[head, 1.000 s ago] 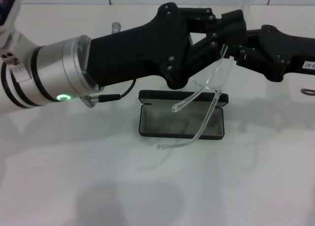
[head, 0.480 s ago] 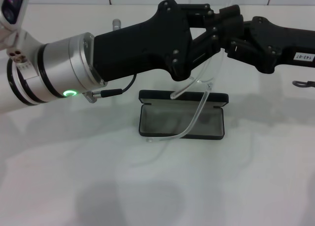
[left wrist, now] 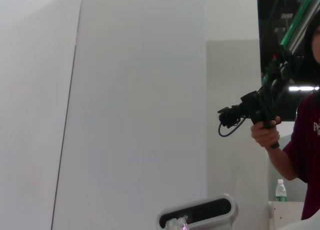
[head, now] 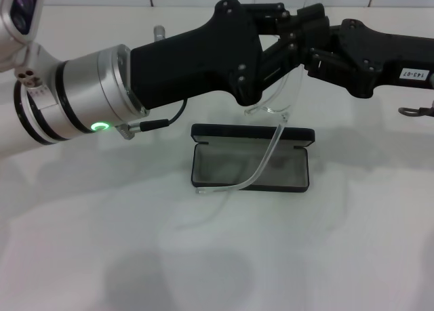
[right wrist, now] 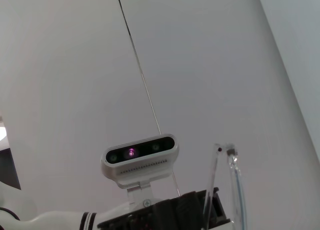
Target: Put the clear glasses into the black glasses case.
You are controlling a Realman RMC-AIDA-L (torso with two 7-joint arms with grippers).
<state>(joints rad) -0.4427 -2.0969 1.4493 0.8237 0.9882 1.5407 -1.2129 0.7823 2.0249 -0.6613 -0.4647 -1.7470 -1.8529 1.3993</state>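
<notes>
The clear glasses [head: 274,143] hang in the air over the open black glasses case [head: 252,131], which lies on the white table with its grey lining up. One thin arm curves down across the case to beyond its front left corner. My left gripper [head: 288,50] reaches in from the left and is shut on the glasses' front. From the right, my right gripper [head: 306,34] meets it at the same spot, and their black parts overlap. The glasses' frame [right wrist: 235,190] also shows in the right wrist view. The left wrist view shows a small piece of the glasses but not the case.
A small metal post [head: 160,34] stands at the table's back left. A grey cable loop [head: 413,111] hangs under my right arm. The left wrist view looks at a wall and a person [left wrist: 300,140] holding a camera rig.
The left arm sank a little, the right rose a little, and both closed in, left arm moving right, right arm moving left. The glasses tipped up, so the arms hang less steeply over the case.
</notes>
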